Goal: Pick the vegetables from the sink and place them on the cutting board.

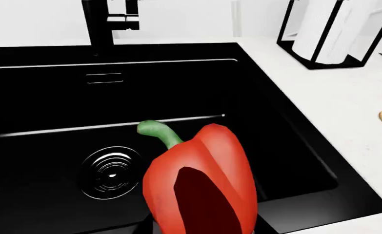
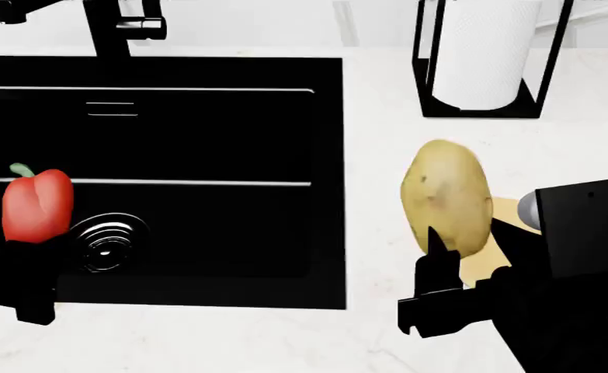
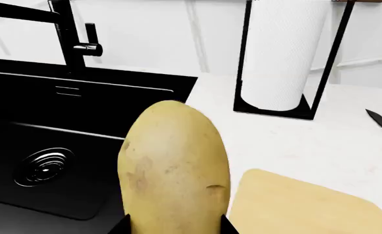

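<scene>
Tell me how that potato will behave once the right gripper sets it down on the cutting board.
The potato looks rigid, so it should keep its shape. Its rounded oval form suggests it may roll or rock on the flat cutting board. Held upright by the right gripper, it would probably topple onto its side.

- Bright, even, shadowless simulator light; all views sharp, without blur.
- White counter nearly washed out.
- Black sink shows only thin glints on its edges, overflow slot and drain.

We record: bell pepper glossy red, green stem | potato yellowish-tan, brown specks | sink black | cutting board light tan
</scene>
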You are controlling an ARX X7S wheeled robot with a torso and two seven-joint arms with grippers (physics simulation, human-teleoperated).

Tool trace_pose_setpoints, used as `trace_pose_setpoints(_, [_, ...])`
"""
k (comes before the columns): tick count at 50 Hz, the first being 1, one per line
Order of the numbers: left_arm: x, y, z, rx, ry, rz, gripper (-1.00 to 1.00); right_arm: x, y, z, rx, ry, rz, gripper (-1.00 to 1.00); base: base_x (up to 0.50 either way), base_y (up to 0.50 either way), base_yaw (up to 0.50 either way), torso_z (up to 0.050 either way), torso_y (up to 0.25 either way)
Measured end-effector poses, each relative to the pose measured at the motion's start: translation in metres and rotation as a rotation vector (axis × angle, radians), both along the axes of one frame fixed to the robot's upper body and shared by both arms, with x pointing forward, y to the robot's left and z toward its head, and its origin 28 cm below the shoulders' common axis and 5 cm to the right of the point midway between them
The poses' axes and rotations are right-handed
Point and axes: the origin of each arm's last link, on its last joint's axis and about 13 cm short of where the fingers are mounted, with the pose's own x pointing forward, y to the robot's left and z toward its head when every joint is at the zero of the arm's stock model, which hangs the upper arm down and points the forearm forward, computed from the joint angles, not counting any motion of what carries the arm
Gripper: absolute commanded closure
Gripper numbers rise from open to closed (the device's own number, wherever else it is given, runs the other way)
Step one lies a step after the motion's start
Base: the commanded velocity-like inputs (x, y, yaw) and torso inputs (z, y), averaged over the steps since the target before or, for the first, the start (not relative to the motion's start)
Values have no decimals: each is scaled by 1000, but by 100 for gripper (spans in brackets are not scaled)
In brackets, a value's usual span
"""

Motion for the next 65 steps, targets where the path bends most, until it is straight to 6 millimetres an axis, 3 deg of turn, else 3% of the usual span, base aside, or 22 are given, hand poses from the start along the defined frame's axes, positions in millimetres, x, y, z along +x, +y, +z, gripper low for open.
trace_pose_setpoints(37, [1,0,-1,-10,-1,-8,100,2,2,-7,-5,-2,8,100,119,-498,0,0,0])
trace_pose_setpoints(48, [1,-2,-3,-15,1,-14,100,5,5,-8,-16,19,13,100,92,-78,0,0,1])
trace_pose_setpoints(65, [4,-3,-6,-18,6,-24,100,29,28,17,-90,133,139,100,0,0,0,0,0])
